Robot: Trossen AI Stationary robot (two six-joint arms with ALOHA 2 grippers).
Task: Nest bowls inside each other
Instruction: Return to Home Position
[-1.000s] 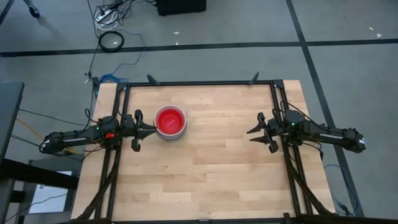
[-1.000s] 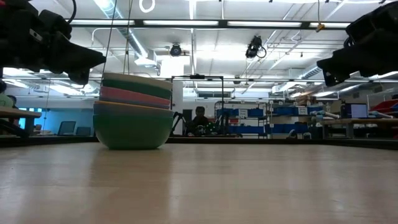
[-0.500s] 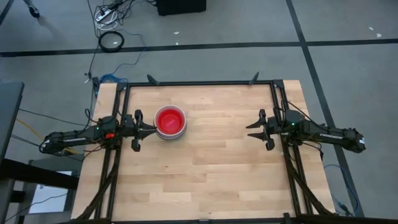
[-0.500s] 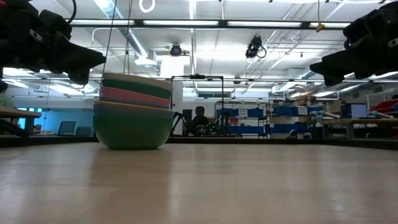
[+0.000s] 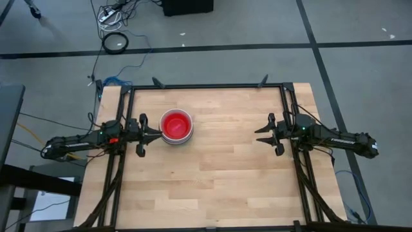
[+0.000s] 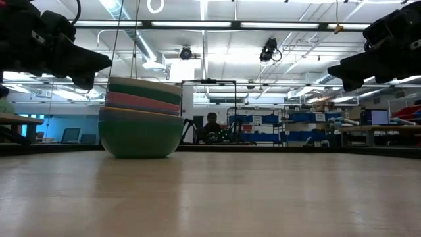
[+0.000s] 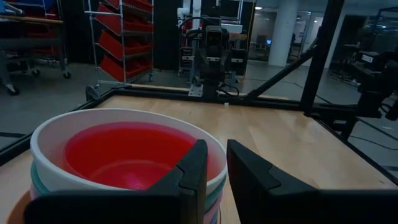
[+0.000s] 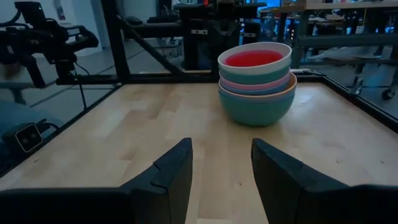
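- One stack of bowls [image 5: 176, 126] stands on the counter [image 5: 225, 183]. We see no loose bowl anywhere around it.
- Top to base, read from the right wrist view: red inside a white rim, then teal, pink, blue, an orange rim and a green base bowl. Anything nested deeper is hidden, so we cannot count them all.
- Judgement: nesting looks complete, and only parking the arms is left.
- Left gripper [image 5: 156, 134]: just beside the stack on its left-arm side, not touching it. The jaws are nearly closed with a thin slit between them, and they are empty.
- Right gripper [image 5: 259, 136]: well apart from the stack on the opposite side, jaws open and empty.
- Room: the stack stands clear of the dark frame rails [image 5: 206, 86] bordering the counter. Bare wood spreads wide between it and the right gripper.
- The tightest spot is between the left tips and the stack's rim. We judge a straight pull away from the stack to be safest.
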